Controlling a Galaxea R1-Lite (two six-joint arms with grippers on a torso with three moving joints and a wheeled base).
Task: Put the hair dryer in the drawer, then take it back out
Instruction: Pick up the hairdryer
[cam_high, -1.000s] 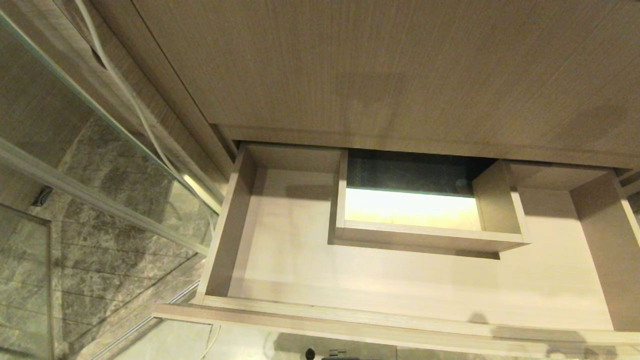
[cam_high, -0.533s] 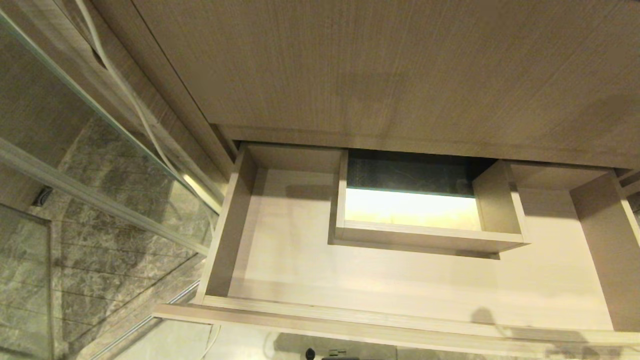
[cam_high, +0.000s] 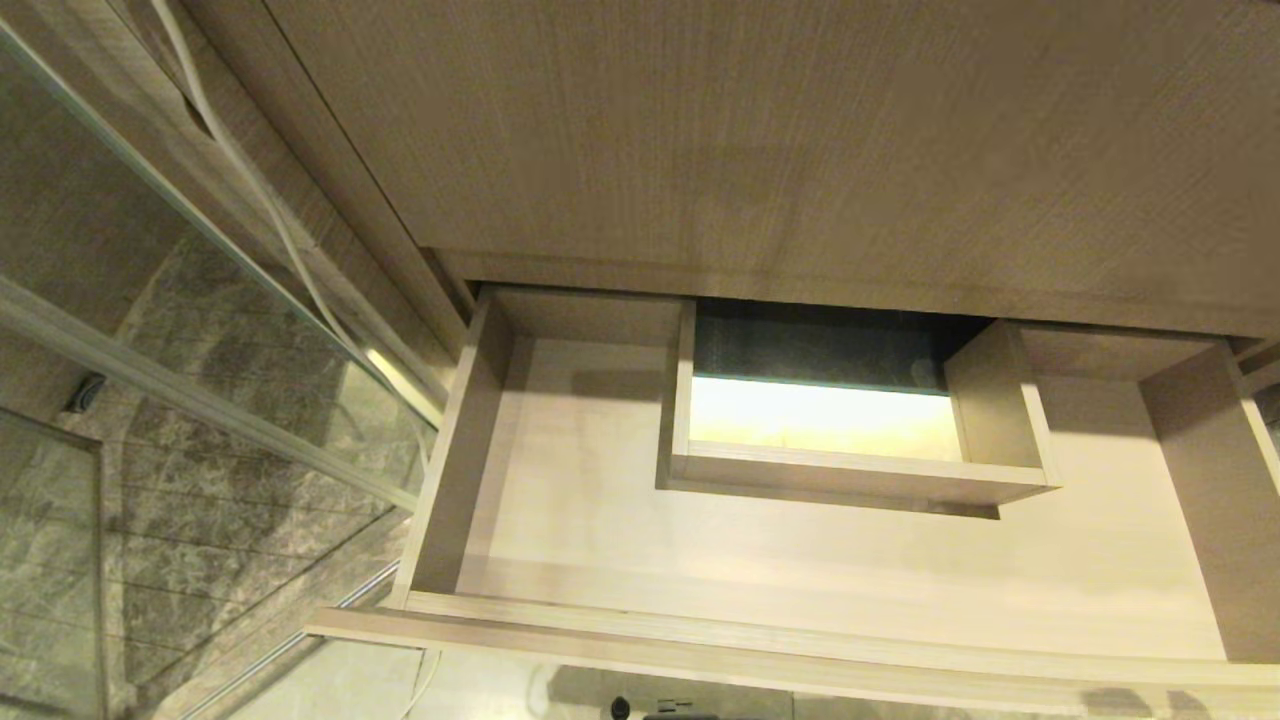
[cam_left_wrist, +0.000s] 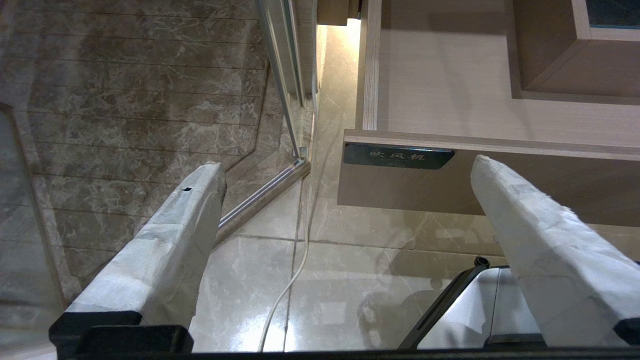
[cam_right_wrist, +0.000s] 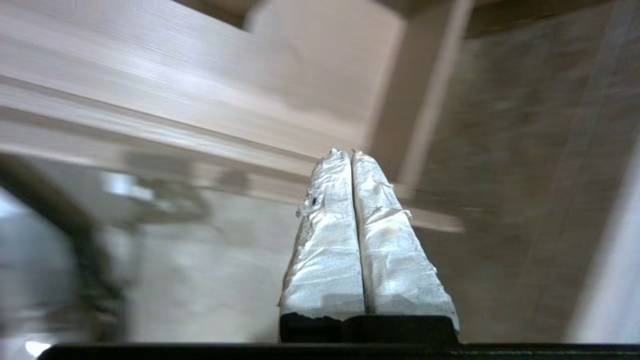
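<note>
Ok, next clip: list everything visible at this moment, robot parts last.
drawer: one, light wood-grain, pulled open below the cabinet, nothing lying in it.
boxed cutout: one, wood-grain walls, middle of the drawer at its back.
dark label: one, on the drawer front's left end.
cabinet panel: one, taller wood-grain, above the drawer.
glass partition: one, metal-framed, left of the drawer.
white cord: one, trailing over the marble floor.
hair dryer: none in view.
left gripper: one, white-wrapped fingers spread, low before the drawer front.
right gripper: one, white-wrapped fingers pressed together, empty.
</note>
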